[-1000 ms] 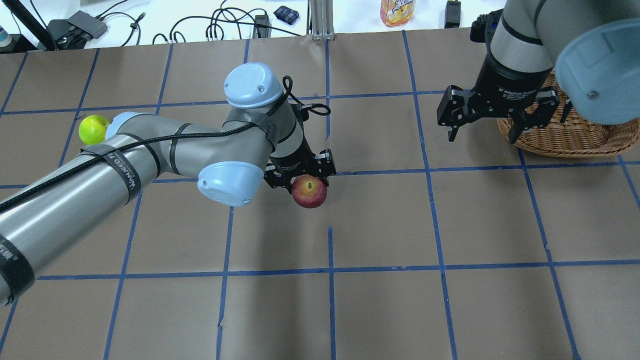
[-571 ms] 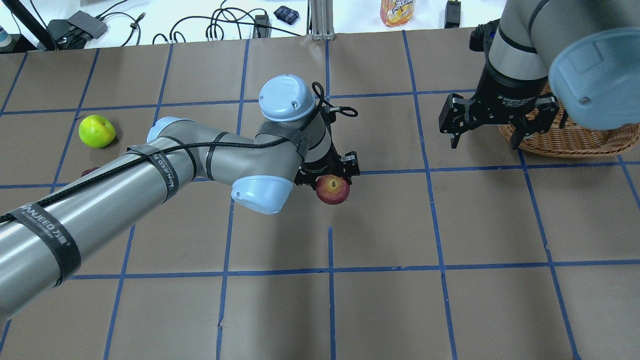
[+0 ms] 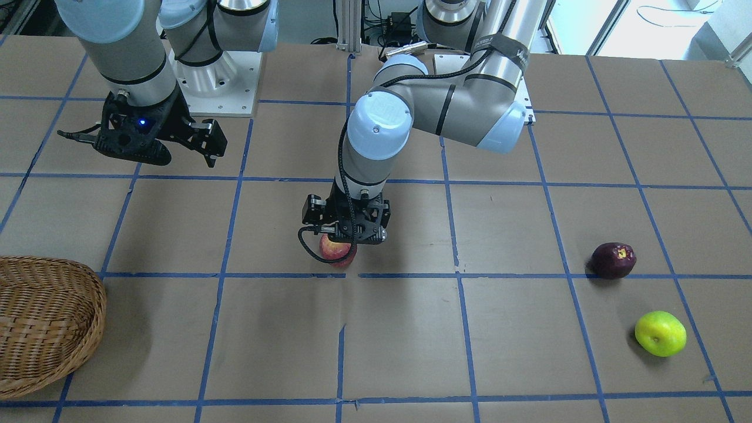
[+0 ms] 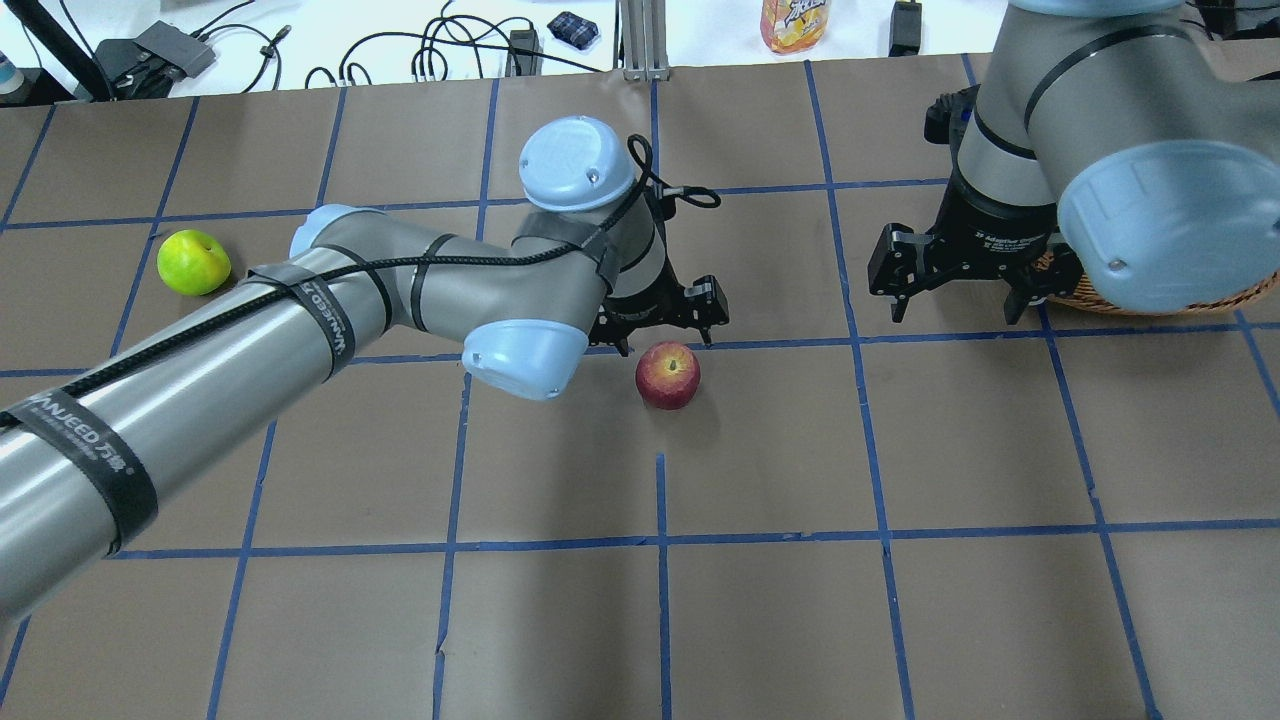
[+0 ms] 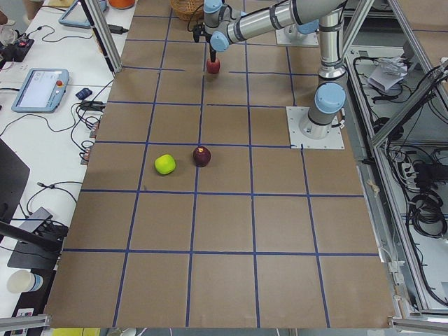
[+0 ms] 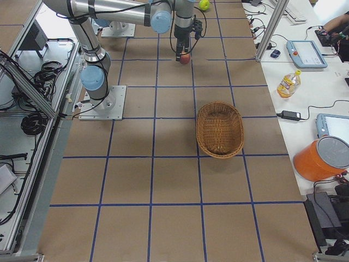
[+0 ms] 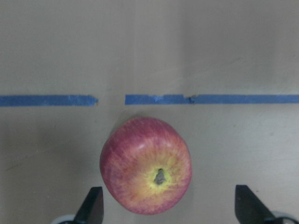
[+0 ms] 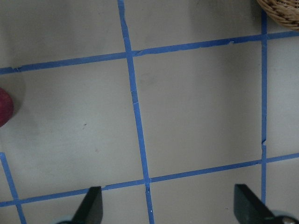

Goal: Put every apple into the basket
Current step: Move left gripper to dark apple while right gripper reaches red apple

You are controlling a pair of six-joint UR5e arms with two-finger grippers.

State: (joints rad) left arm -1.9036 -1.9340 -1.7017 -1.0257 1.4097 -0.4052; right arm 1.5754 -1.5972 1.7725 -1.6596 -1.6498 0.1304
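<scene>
The red apple (image 4: 668, 375) with a yellowish stem end rests on the table near the middle. My left gripper (image 4: 667, 345) is open just above it. In the left wrist view the apple (image 7: 145, 165) sits between the spread fingertips (image 7: 91, 207), apart from both. The yellow-green apple (image 4: 193, 262) lies at the far left. The maroon apple (image 3: 613, 260) lies near it and is hidden behind my left arm in the overhead view. My right gripper (image 4: 950, 290) is open and empty, just left of the wicker basket (image 4: 1240, 295).
The basket (image 6: 220, 130) is empty in the exterior right view. A juice bottle (image 4: 795, 22), cables and devices lie beyond the table's far edge. My right arm's elbow (image 4: 1150, 235) covers most of the basket from overhead.
My left gripper carried the red apple to the right, then opened; the apple now rests on the table. My right gripper moved down a little, staying near the basket.
</scene>
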